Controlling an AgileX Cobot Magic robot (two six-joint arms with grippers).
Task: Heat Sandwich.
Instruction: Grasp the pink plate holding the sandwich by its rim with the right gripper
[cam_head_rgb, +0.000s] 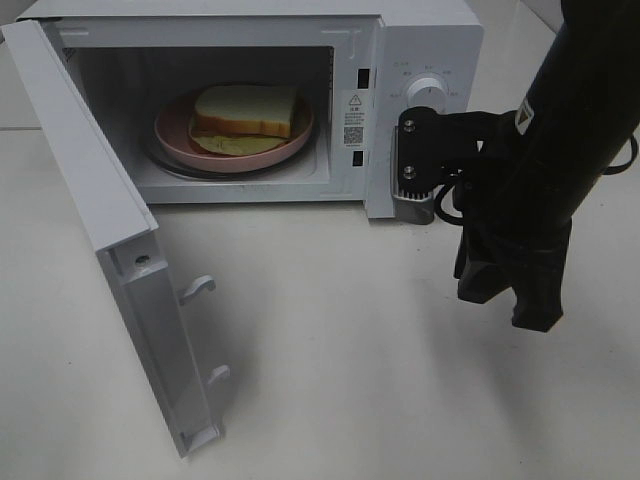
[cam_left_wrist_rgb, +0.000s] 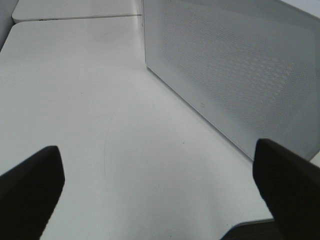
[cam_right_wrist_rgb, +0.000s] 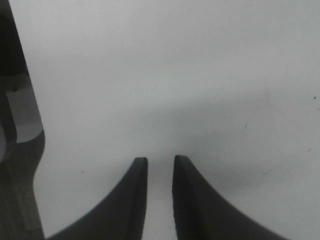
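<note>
High view: the sandwich (cam_head_rgb: 245, 112) sits on a pink plate (cam_head_rgb: 178, 138) inside the open microwave (cam_head_rgb: 430, 40), upper left; right claw (cam_head_rgb: 508, 300) hangs over the bench (cam_head_rgb: 330, 380) at right. Left wrist: left claw (cam_left_wrist_rgb: 156, 165) spread wide, empty, near the door (cam_left_wrist_rgb: 235, 75). Right wrist: right claw narrowly parted, holding nothing

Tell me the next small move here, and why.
Probably swing the left end effector against the door's outer face and push it shut. The sandwich already sits on the plate inside the microwave, the door stands wide open, the left end effector hangs open beside it, and the right end effector holds nothing.
</note>
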